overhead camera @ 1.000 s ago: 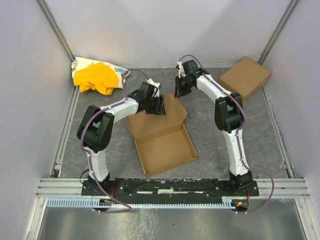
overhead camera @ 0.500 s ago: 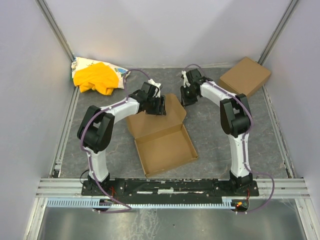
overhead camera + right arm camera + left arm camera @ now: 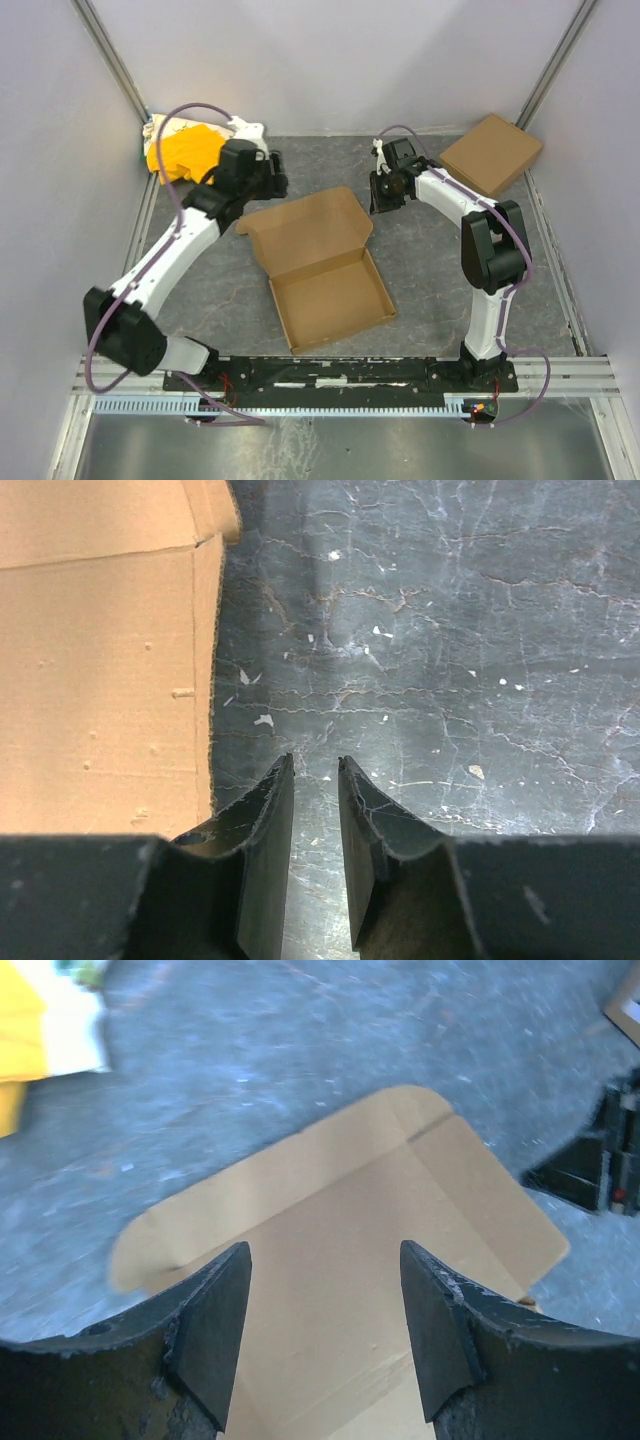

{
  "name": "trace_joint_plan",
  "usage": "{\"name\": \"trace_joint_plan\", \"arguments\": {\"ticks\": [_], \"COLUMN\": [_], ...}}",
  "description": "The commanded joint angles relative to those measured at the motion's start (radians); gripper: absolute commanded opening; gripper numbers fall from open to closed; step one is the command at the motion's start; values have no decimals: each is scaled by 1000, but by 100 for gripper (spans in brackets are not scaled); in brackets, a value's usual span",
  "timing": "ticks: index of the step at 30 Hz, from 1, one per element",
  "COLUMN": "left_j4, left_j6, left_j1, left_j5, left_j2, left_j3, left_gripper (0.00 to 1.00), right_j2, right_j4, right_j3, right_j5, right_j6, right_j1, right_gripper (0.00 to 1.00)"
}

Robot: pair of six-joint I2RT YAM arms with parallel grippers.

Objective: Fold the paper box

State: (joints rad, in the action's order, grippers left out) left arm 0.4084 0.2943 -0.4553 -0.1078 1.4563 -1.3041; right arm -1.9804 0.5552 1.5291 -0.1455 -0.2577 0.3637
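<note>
Partly behind left arm (image 3: 175,243) in top view: cloth (image 3: 185,150). Cropped by right wrist view's left edge: box (image 3: 100,650).

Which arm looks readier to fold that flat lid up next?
Probably right: the right tool sits low beside the lid, at its right edge, jaws narrow. The left tool is open but hangs higher, past its far corner.

The thin brown cardboard box (image 3: 322,262) lies open near the middle of the dark grey counter (image 3: 430,270), turned a little crooked. Its tray part is on the side toward the near edge, with low walls standing up. Its lid lies flat toward the far edge, with small rounded flaps at the far corners.
</note>
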Motion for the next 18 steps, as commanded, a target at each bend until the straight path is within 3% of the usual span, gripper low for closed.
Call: {"name": "trace_joint_plan", "arguments": {"ticks": [1, 6, 18], "left_j4": [98, 98, 39], "left_j6": [71, 147, 257], "left_j1": [74, 101, 102], "left_j5": [-91, -146, -181], "left_j2": [-114, -186, -252], "left_j3": [128, 293, 455], "left_gripper": [68, 68, 68], "right_j2": [19, 22, 40], "right_j4": [-12, -15, -39], "right_j3": [25, 21, 6], "right_j5": [-31, -26, -22], "right_j6": [0, 1, -6], "right_j1": [29, 60, 75], "right_gripper": [32, 32, 32]}}
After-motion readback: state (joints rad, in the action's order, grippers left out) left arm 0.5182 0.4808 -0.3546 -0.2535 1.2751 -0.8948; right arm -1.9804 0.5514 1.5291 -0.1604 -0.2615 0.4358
